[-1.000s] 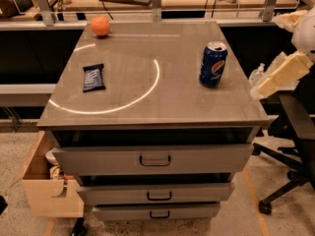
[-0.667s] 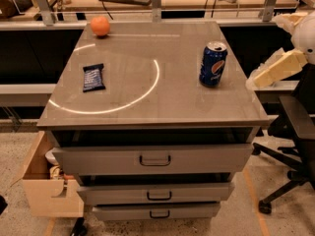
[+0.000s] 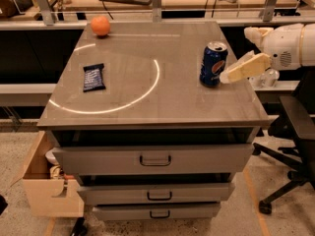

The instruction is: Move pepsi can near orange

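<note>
The pepsi can [image 3: 213,64] stands upright on the right side of the grey cabinet top [image 3: 147,100], dark blue with a silver top. The orange [image 3: 100,26] sits at the far left corner of the same top, well apart from the can. My gripper [image 3: 235,72] reaches in from the right on a white arm [image 3: 290,44]. Its cream tip is right beside the can's right side at mid height. I cannot tell whether it touches the can.
A flat dark blue snack bar wrapper [image 3: 93,77] lies on the left of the top. The cabinet has three drawers [image 3: 155,159] below. A black office chair [image 3: 295,132] stands at the right, a cardboard box [image 3: 47,181] at the lower left.
The gripper has moved left and slightly down, from beyond the cabinet's right edge to right beside the can. The can, orange and wrapper have not moved.
</note>
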Robot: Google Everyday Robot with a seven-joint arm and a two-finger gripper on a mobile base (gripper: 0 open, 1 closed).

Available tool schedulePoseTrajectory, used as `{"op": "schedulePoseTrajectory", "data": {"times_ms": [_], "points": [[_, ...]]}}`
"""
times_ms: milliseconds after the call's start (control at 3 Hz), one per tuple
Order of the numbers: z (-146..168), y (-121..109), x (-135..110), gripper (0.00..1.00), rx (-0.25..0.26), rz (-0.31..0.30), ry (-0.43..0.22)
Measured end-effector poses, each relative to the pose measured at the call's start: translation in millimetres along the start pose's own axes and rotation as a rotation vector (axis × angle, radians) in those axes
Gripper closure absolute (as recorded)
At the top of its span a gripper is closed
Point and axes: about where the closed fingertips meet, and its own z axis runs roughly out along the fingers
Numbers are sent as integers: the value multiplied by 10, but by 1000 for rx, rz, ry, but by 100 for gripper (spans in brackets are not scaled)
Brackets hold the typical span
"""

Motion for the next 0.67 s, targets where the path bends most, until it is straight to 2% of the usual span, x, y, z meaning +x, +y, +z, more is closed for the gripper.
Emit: {"op": "schedulePoseTrajectory", "data": {"times_ms": [333,667], "points": [[344,-4,117,0,-41,79,-109],[567,-18,218,0,-43,130,-197]]}}
